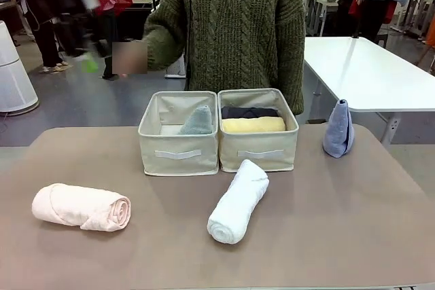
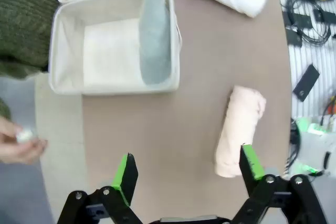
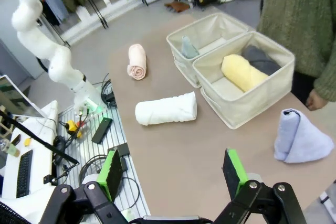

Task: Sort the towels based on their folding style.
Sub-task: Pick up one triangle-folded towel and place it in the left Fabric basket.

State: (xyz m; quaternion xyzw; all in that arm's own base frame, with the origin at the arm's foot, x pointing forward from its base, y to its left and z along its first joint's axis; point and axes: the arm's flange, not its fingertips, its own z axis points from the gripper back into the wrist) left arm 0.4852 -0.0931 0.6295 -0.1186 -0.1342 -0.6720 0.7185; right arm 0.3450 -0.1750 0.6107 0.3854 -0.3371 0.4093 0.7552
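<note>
Sorting rule looks set, judging by contents. The left beige fabric bin (image 1: 178,151) takes cones: the pale teal cone-shaped towel (image 1: 198,121) leans tip-up beside the right beige fabric bin (image 1: 259,154). There the yellow rolled towel (image 1: 253,125) and dark grey rolled towel (image 1: 249,111) lie crosswise.

Unsorted on the table:
- pink rolled towel (image 1: 81,206), long axis left–right, spiral end to the right
- white rolled towel (image 1: 239,200), diagonal, far end towards the bins
- lavender-blue cone-shaped towel (image 1: 338,130), upright, right of the bins

Left gripper (image 2: 188,166) and right gripper (image 3: 172,169): jaws spread wide, empty, above the table.

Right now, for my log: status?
Left gripper, right gripper open. Teal cone, yellow roll, grey roll binned. Pink roll, white roll, lavender cone on table. Person at far edge.
</note>
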